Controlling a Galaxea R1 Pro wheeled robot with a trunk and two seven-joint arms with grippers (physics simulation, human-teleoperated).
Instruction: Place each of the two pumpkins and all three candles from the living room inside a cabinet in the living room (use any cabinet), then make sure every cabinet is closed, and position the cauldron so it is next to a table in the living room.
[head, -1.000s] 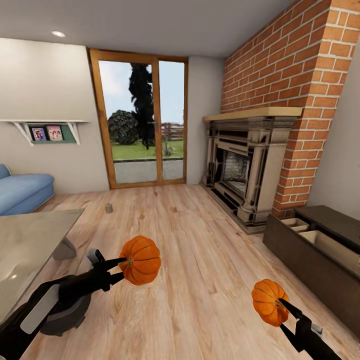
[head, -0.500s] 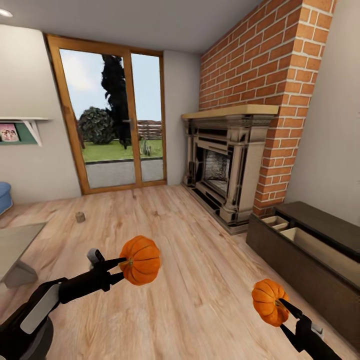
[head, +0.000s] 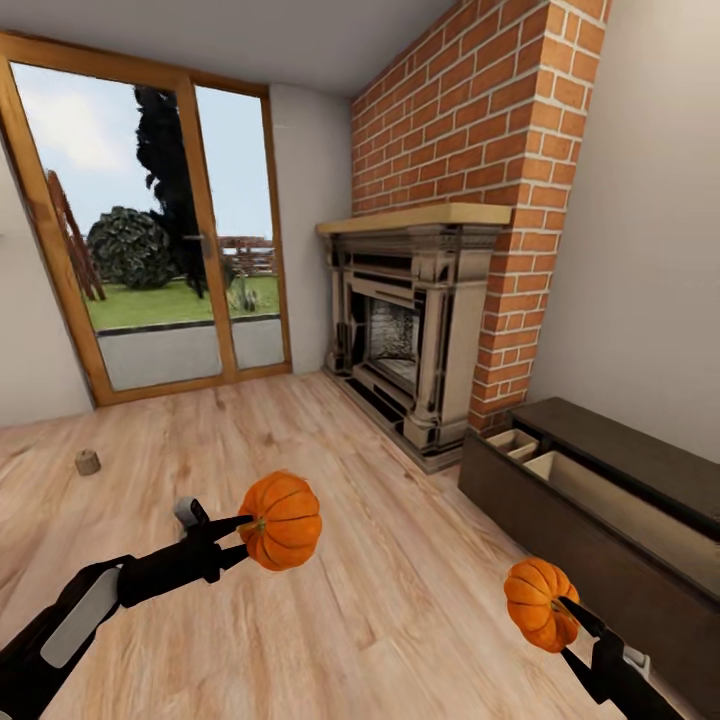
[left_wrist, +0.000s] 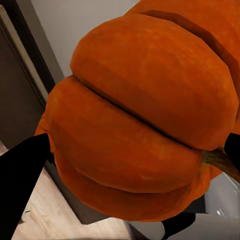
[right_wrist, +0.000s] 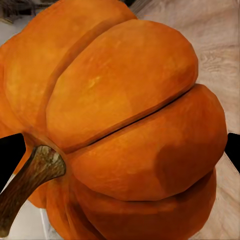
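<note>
View is swinging right: sofa & tabletop gone, cabinet w/ open drawer now nearer. I'm carrying left pumpkin clamped in left end effector, right pumpkin in right end effector. Candle on floor.

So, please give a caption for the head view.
Both end effectors carry pumpkins toward the open cabinet beside the fireplace.

Two pumpkins, both bright orange, ribbed, held clear of the floor. Left pumpkin at approx 7 o'clock in head view, clamped in left end effector, stem toward it. Right pumpkin at 5 o'clock, smaller-looking, clamped in right end effector. Candle, short stub, upright on floor at 9 o'clock. Cabinet, dark brown, at 4 o'clock, top compartments open.
</note>
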